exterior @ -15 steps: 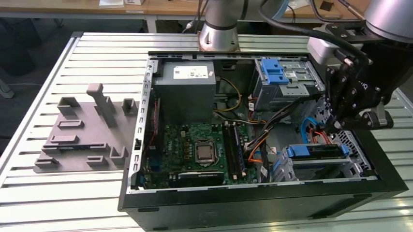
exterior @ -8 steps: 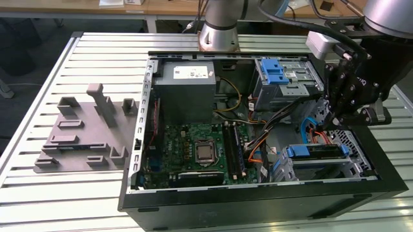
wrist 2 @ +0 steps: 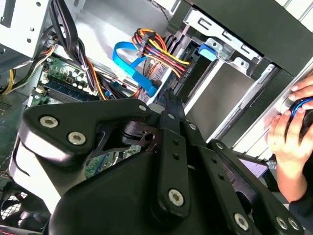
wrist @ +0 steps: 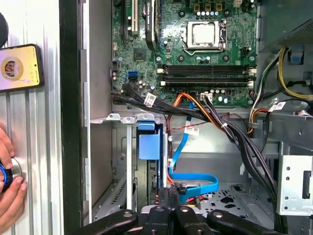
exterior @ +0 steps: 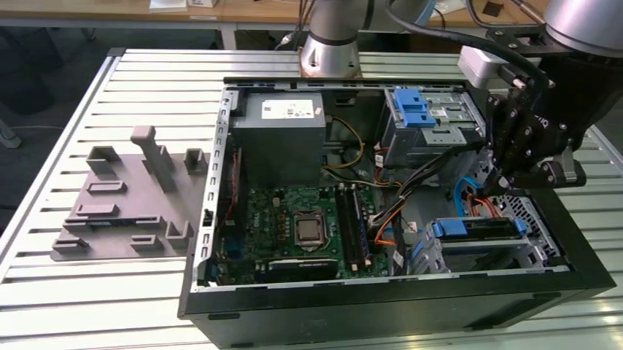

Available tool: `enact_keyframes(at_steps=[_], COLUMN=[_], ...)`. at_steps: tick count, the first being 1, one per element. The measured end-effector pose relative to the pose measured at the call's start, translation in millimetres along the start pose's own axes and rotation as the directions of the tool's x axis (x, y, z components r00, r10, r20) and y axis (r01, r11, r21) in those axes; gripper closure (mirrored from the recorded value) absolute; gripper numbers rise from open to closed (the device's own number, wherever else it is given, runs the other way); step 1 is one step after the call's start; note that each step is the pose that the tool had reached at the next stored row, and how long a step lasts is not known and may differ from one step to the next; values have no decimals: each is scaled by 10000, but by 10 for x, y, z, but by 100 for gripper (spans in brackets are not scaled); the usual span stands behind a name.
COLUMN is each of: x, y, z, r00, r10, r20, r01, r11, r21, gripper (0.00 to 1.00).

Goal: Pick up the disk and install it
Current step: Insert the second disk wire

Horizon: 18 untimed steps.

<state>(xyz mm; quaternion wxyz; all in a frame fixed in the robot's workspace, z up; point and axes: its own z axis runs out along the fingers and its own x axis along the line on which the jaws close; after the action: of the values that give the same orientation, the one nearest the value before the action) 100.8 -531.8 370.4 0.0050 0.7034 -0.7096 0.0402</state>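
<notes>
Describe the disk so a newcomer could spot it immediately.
Start at the open black computer case on the slatted table. In its corner at the exterior view's lower right, just below the gripper, the disk sits in a bay. Its blue plastic bracket distinguishes it from the green motherboard beside it.

The open computer case lies on the slatted table; a moulded fixture sits to its left in the exterior view, and the disk seemingly sits inside the case's bay.
</notes>
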Motion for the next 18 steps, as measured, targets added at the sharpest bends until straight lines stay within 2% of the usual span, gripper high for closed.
enact_keyframes(at_steps=[5,6,13,17,18], x=[-83,-84,-89,-99,-103], y=[0,1,4,3,3], z=[-5,-3,45,46,47], r00=[10000,10000,10000,10000,10000], r10=[-2,-1,-1,-5,-6], r20=[-2,-2,-2,-2,-3], r01=[2,1,1,5,6], r11=[10000,10000,10000,10000,10000], r21=[0,0,-15,-59,-79], gripper=[89,82,82,81,75])
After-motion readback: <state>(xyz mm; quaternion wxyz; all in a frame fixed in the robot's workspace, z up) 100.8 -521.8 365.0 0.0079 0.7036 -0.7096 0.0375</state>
